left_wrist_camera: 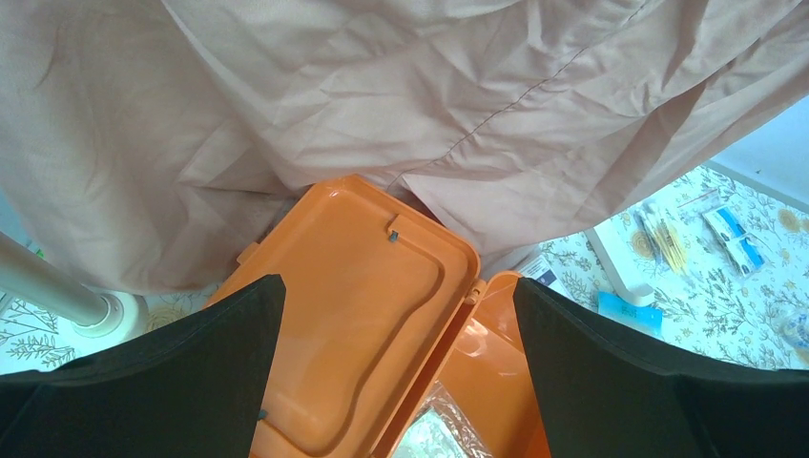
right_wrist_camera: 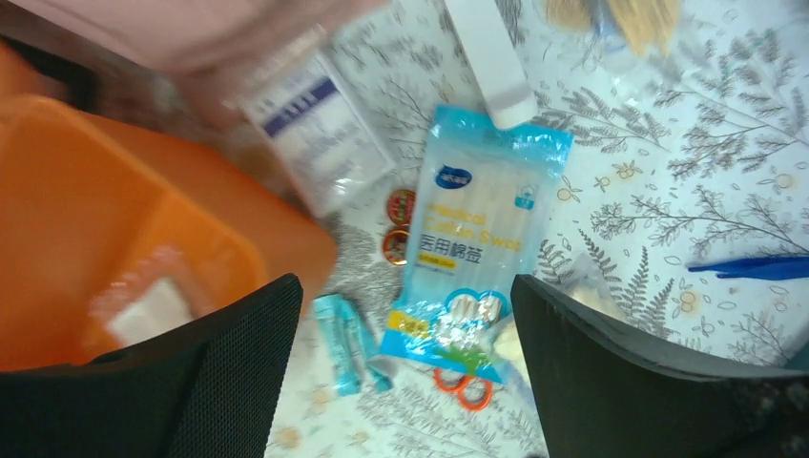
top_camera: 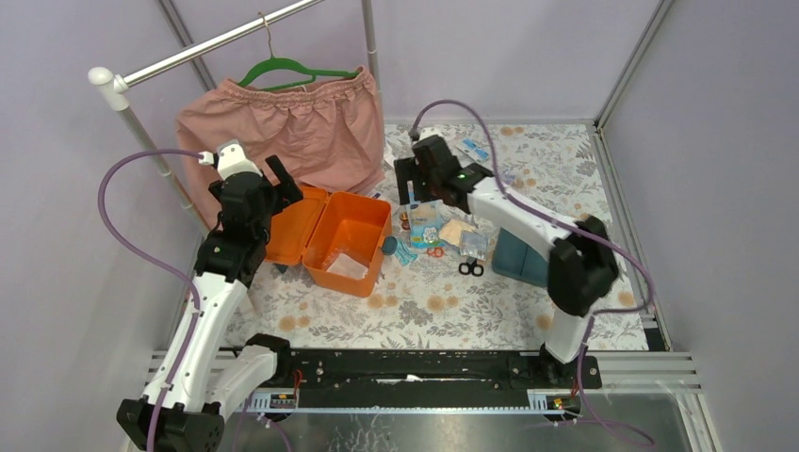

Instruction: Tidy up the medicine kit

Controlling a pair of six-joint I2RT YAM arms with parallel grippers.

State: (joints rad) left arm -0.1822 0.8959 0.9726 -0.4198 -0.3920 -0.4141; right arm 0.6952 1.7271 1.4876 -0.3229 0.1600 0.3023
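The right pincer (right_wrist_camera: 403, 286), open over the swab packet (right_wrist_camera: 482, 229) beside the medicine kit (right_wrist_camera: 95, 210), may slip off glossy film.

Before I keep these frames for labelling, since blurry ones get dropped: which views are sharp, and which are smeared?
Top external: sharp, evenly lit, only soft shadows. Left wrist: crisp on the pink cloth and the orange lid. Right wrist: motion-smeared, worst at the left on the orange box; the print on the swab packet is only partly legible.
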